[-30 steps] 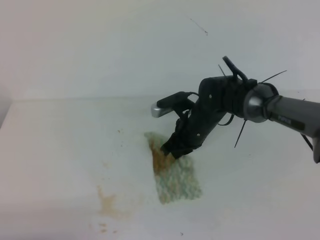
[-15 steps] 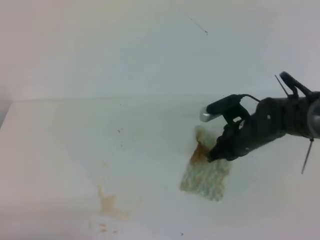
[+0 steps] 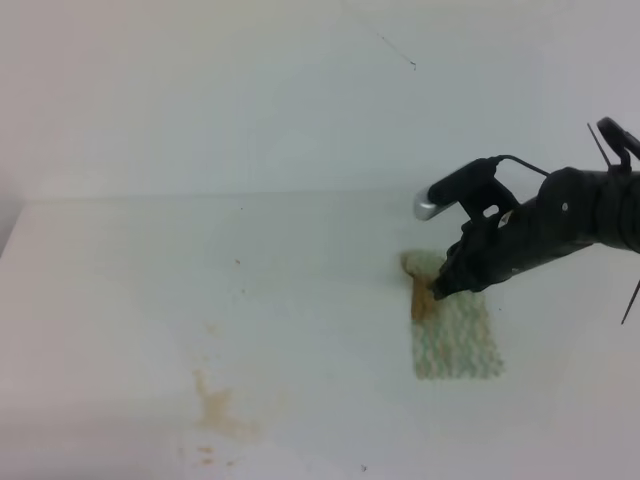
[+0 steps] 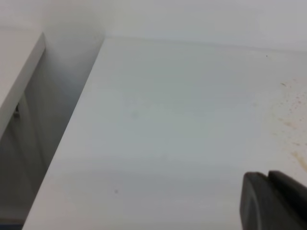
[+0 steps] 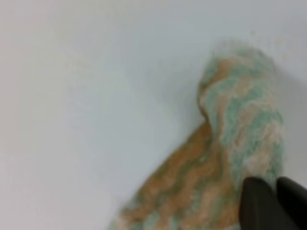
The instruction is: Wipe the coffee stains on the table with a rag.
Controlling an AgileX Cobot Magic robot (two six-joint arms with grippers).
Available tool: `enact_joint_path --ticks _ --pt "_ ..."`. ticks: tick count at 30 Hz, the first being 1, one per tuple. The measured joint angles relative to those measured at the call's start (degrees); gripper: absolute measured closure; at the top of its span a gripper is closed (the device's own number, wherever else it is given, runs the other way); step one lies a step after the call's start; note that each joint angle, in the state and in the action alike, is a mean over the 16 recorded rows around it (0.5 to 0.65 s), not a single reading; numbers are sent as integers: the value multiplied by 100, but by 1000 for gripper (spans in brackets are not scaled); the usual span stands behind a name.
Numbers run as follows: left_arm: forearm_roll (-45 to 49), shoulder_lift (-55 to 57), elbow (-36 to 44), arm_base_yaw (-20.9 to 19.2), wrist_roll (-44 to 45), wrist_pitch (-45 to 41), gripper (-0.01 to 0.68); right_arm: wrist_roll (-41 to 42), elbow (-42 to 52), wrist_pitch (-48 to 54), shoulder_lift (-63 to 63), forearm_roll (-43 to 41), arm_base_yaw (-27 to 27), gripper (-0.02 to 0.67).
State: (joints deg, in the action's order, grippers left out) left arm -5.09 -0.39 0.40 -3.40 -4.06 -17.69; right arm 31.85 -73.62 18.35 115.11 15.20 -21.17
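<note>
Rag (image 3: 455,325) lying flat on the white bench (image 3: 150,300), right of centre, with a brown patch along its far-left edge. Pinned or pinched there by the right claw (image 3: 440,290), its dark tips (image 5: 268,203) pressed close together on the soaked, bunched-up fold in the right wrist view; whether cloth is actually caught between them or merely pushed down, cannot tell for sure, though a pinch looks likely.

No glossy coffee blob visible anywhere; only a faint tan smear (image 3: 215,408) and small specks on the near-left part of the bench, well apart from the rag. Judged as mid-wipe, with that residue left to clear.

For a good stroke: keep the rag flat against the surface with steady downward pressure, lead with the cleaner green-white part and not the brown patch, drag across the smear in one pass, and avoid lifting the gripped corner so high that the cloth curls and loses contact.

Left claw (image 4: 273,203) showing only as a dark edge at the near-right corner of its own wrist view, hanging over bare bench; opening cannot be told.
</note>
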Motion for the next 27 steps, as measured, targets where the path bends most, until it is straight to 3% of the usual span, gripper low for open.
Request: enact_joint_path --ticks 9,23,27 --pt "0 -29 40 1 0 16 674 265 -335 446 4 32 -3 582" --pt "0 0 13 0 0 5 674 329 -352 612 -397 102 -19 270" --pt "0 0 13 0 0 5 674 338 -352 693 -725 110 -19 232"
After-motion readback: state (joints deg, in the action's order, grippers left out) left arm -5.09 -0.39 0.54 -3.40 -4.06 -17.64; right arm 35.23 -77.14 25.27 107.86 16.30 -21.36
